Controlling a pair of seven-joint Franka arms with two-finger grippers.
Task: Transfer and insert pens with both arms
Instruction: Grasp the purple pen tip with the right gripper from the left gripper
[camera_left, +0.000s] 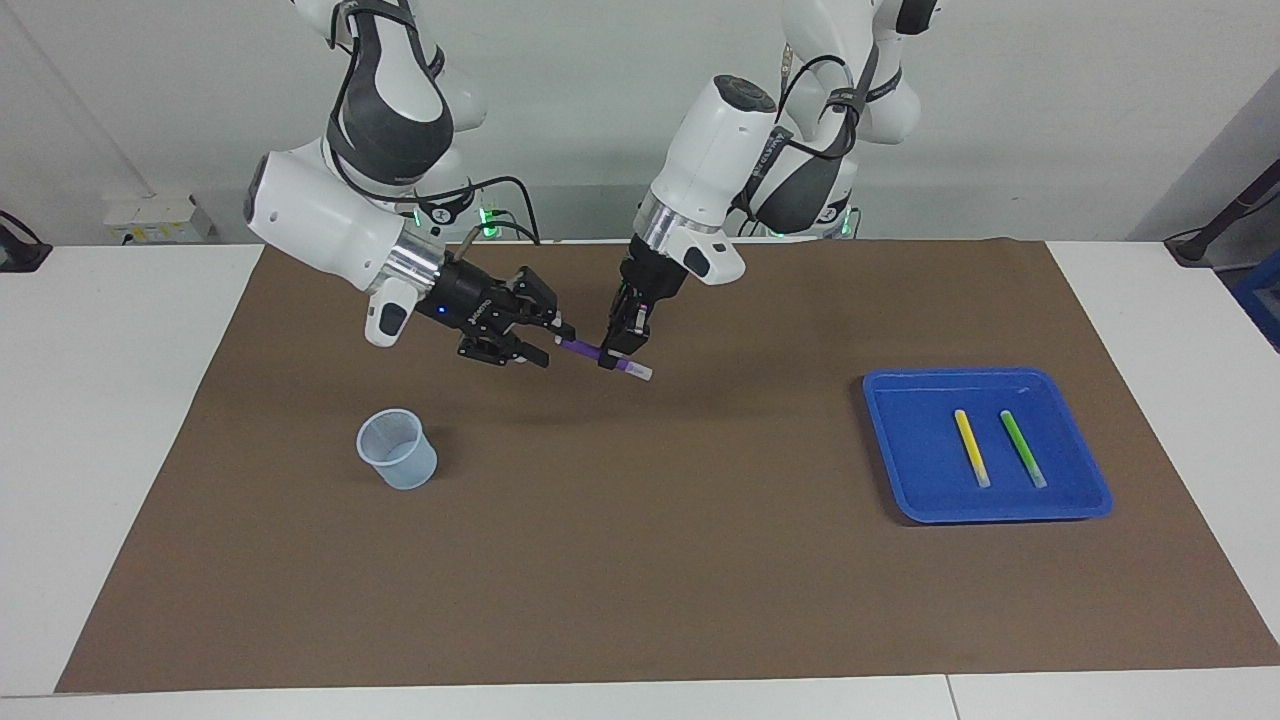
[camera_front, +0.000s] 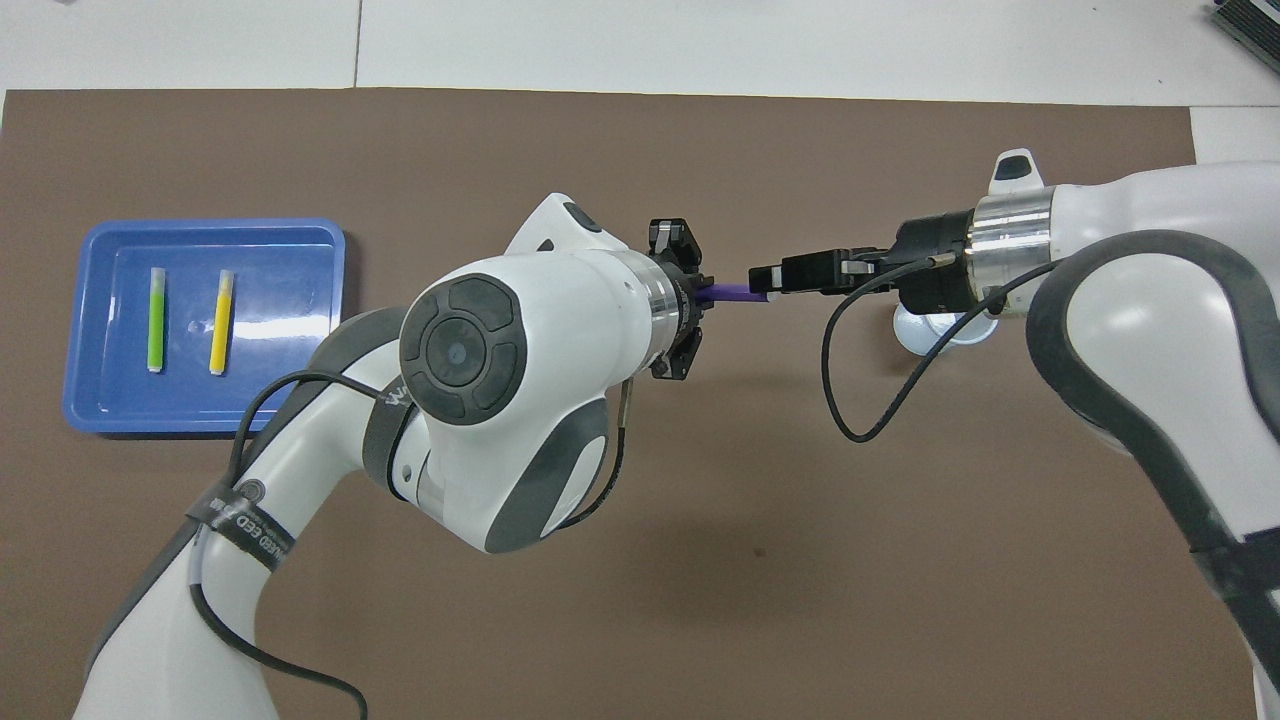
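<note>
Purple pen (camera_left: 585, 349) up in mid-air over the brown mat (camera_left: 640, 560), slanted, whitish end pointing down toward the left arm's end of the table. Clamped near that lower end by the left gripper (camera_left: 612, 357), fingertips tight on the barrel. Reaching in slanted downward from the other end, the right gripper (camera_left: 553, 340), fingertips right at the pen's upper tip. Cannot tell whether those fingers have bitten down on the pen or only bracket it, so no grip called for that hand yet.

Handover step, clearly, and right at the point of exchange. Judging by the layout, one pen of three in play: yellow pen (camera_left: 971, 447) and green pen (camera_left: 1023, 448) lying side by side in the blue tray (camera_left: 900, 470) toward the left arm's end of the table. Clear cup (camera_left: 397, 449) standing upright on the mat toward the right arm's end, nothing visible in it.

Next, probably: firm pinch on the upper end by the right gripper first, release by the left only after that. Too early a release, and down goes the pen. Then a swing over the cup, a tip to vertical, and a drop inside.
</note>
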